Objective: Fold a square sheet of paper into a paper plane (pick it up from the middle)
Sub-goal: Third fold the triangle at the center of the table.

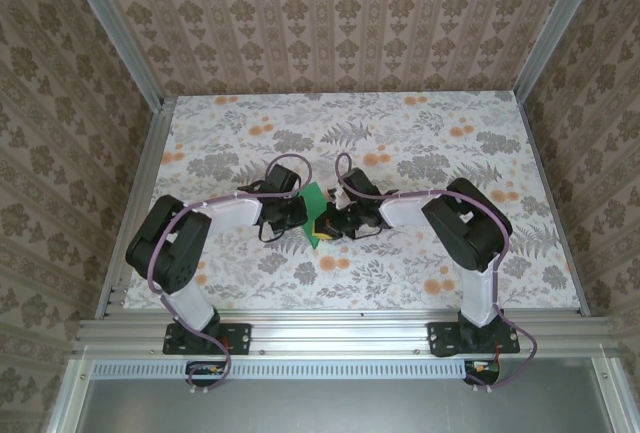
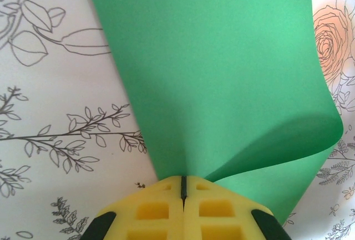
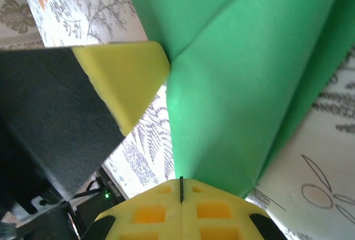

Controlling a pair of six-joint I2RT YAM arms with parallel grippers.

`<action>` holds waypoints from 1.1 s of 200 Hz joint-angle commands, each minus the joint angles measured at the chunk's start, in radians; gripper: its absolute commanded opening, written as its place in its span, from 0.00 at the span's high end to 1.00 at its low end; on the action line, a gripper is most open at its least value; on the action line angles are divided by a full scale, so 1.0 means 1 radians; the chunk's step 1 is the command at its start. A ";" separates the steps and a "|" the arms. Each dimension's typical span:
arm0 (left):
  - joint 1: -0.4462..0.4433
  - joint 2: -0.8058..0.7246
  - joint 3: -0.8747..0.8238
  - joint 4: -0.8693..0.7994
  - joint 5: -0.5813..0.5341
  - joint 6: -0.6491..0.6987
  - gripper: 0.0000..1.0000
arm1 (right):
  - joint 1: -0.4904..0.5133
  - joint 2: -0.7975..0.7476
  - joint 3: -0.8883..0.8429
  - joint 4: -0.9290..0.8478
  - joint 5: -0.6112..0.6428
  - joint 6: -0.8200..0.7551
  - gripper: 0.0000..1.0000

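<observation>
1. The left gripper (image 2: 182,187) has yellow block-shaped fingers. Its jaws are pressed together on an edge of the thin, bright-green square sheet of paper (image 2: 222,73).
2. The right gripper (image 3: 181,187), also yellow, is clamped on the same sheet from the opposite side. In its wrist view, 1 yellow finger (image 3: 125,76) of the left gripper touches the paper close by.
3. In the top view the 2 grippers meet near the middle of the white flower-printed table (image 1: 420,143). The sheet stands between them and, as we judge, is lifted from the surface.
4. Done so far: the sheet is picked up. The right wrist view shows at least 1 straight crease with faces at different angles. The left wrist view shows a soft curl, not pressed flat.
5. Left to do: we see no narrow pointed dart shape, so this is not yet a paper plane. We judge that the nose, the centre crease and the wings remain, so the task is in its early or middle part.
</observation>
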 commanded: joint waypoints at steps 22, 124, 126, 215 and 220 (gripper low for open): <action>-0.014 0.039 -0.039 -0.059 -0.032 -0.020 1.00 | 0.002 0.002 -0.035 0.090 -0.095 0.040 0.97; -0.025 0.042 -0.037 -0.065 -0.049 -0.036 1.00 | 0.008 0.049 -0.050 0.046 -0.077 0.004 0.96; -0.025 0.042 -0.037 -0.065 -0.050 -0.036 1.00 | 0.008 0.050 -0.050 0.044 -0.076 0.004 0.96; -0.029 0.042 -0.030 -0.079 -0.074 -0.040 1.00 | 0.008 0.046 -0.052 0.095 -0.100 0.000 0.93; -0.029 0.042 -0.030 -0.080 -0.074 -0.041 1.00 | 0.008 0.039 -0.054 0.098 -0.104 -0.002 0.93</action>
